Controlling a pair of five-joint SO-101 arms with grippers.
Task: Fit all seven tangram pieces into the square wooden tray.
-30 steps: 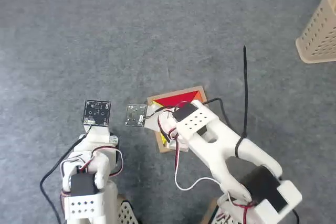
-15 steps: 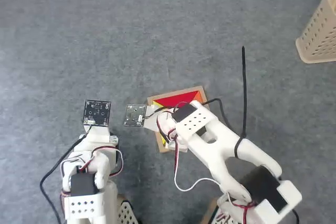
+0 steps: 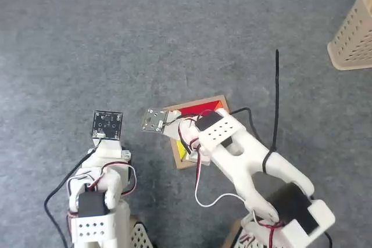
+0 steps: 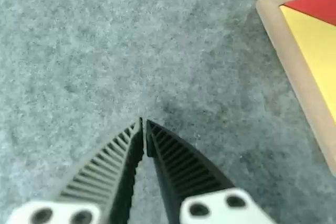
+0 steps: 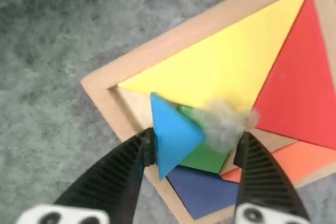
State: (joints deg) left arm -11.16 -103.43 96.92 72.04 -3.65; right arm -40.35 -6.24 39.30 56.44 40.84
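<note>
Our right hand (image 5: 197, 139), wide open and empty, straddles the tilted blue triangle (image 5: 173, 132): likely light, stiff, slick, so we'd pinch its edges.

One square wooden tray (image 5: 100, 90). Six more, flat and coloured: one large yellow triangle (image 5: 220, 66), one large red triangle (image 5: 299, 93), one small light-blue triangle (image 5: 173, 132), one green piece (image 5: 207, 156), one dark-blue piece (image 5: 205, 192), one orange piece (image 5: 294, 161). Two white robot arms: left arm (image 3: 96, 196), right arm (image 3: 250, 161). One beige perforated basket (image 3: 354, 27).
</note>
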